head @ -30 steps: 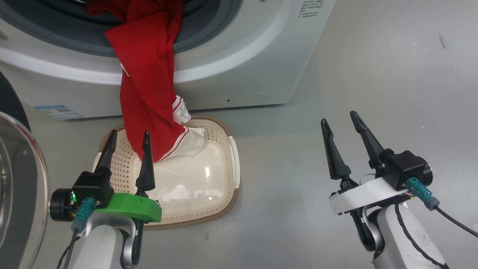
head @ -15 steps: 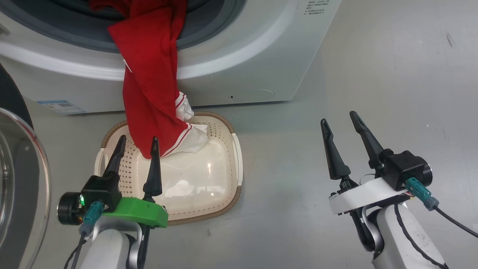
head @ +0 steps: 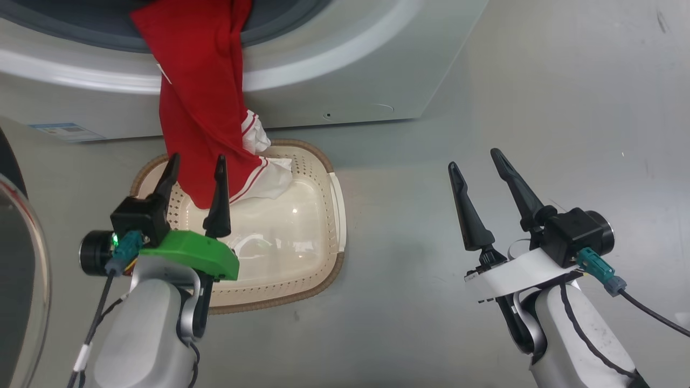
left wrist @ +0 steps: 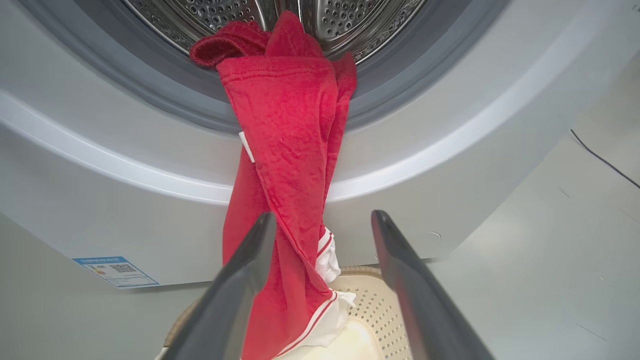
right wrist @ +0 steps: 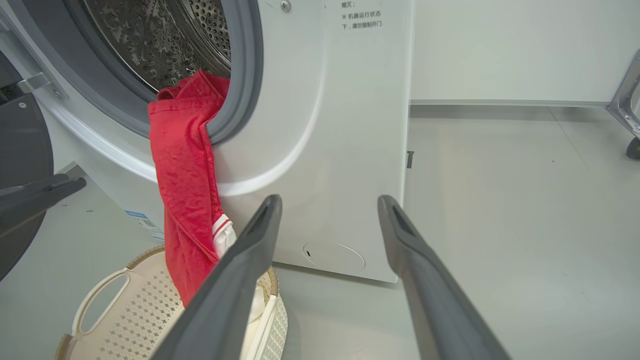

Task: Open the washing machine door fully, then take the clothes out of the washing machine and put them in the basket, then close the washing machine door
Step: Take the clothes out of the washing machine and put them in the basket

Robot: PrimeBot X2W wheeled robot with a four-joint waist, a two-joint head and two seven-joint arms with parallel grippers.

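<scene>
Red clothes (head: pixel 199 102) hang from the washing machine (head: pixel 345 70) drum over the grey gasket, and their white-trimmed end rests in the cream basket (head: pixel 302 237) on the floor. My left gripper (head: pixel 197 157) is open above the basket's near left part, fingertips just short of the hanging garment and holding nothing. In the left wrist view the clothes (left wrist: pixel 285 150) drop between my left gripper's (left wrist: pixel 324 214) fingers toward the basket (left wrist: pixel 370 310). My right gripper (head: pixel 473 158) is open and empty over bare floor to the right. The washing machine door (head: pixel 21 280) stands open at the far left.
The right wrist view shows my right gripper (right wrist: pixel 327 197) facing the washing machine's (right wrist: pixel 350 150) front corner, with the clothes (right wrist: pixel 185 170), the basket (right wrist: pixel 125 310) and the door (right wrist: pixel 20 150) to its left. A castor (right wrist: pixel 632 147) stands at the far right. Grey floor lies right of the machine.
The head camera has shifted, so the machine sits higher in the picture. My left gripper has edged forward toward the hanging garment. The right gripper has shifted a little.
</scene>
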